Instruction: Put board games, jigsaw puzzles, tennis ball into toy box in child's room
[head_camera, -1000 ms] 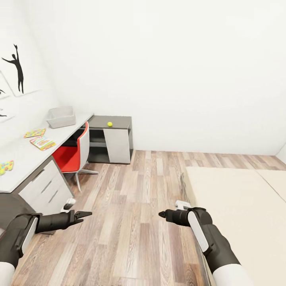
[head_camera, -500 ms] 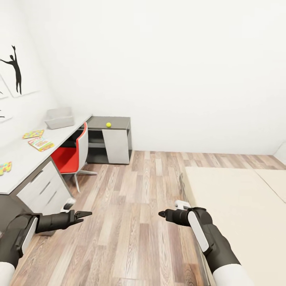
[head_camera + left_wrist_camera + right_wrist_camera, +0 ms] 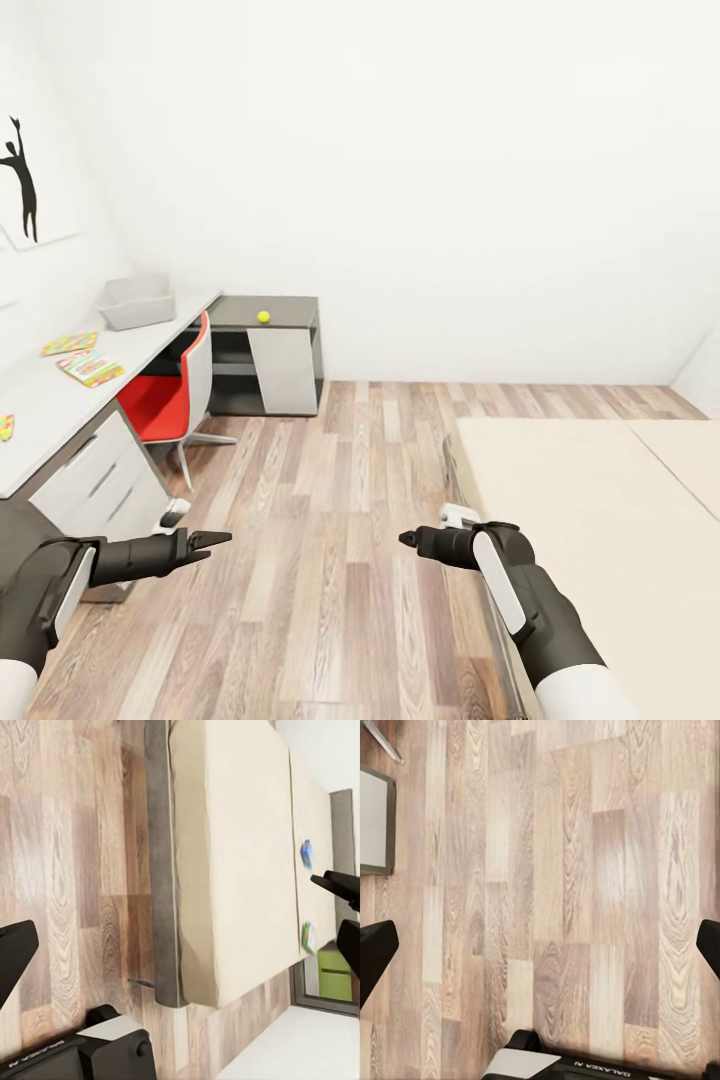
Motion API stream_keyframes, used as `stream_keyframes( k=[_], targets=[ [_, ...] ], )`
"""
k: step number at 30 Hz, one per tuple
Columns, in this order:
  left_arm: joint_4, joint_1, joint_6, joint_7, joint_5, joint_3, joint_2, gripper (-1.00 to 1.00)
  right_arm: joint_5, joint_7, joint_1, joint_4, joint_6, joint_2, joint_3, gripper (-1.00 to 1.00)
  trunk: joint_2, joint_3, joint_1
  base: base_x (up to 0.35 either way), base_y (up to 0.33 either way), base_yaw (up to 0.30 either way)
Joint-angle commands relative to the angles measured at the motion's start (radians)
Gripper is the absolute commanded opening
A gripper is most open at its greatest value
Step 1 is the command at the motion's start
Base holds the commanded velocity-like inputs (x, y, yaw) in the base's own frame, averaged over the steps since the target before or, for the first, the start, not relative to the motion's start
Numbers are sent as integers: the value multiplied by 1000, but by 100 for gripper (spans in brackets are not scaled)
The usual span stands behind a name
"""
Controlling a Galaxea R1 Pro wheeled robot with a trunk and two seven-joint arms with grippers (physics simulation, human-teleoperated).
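Both grippers, left and right, are hanging spread and empty for travel. At ten o'clock, the toy box is sitting on the table; the tennis ball at eleven; the bed at three.

Child's bedroom, beige bed, desk, red chair, toys

The table is running off the head view's left edge, cutting one jigsaw puzzle to a sliver; two small boxes on the bed are showing too small to identify
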Motion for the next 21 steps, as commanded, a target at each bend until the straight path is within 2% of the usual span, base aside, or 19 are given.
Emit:
stream_keyframes(
  k=[1, 21],
  targets=[
    [-1, -1, 9, -3, 1, 1, 0, 100, 3, 2, -1, -1, 4, 0, 0, 100, -2, -1, 0, -77, 1, -97],
    [0, -1, 9, -4, 1, 2, 0, 100, 5, 2, -1, -1, -13, 1, 1, 100, -2, 0, 0, -54, 0, -14]
  ],
)
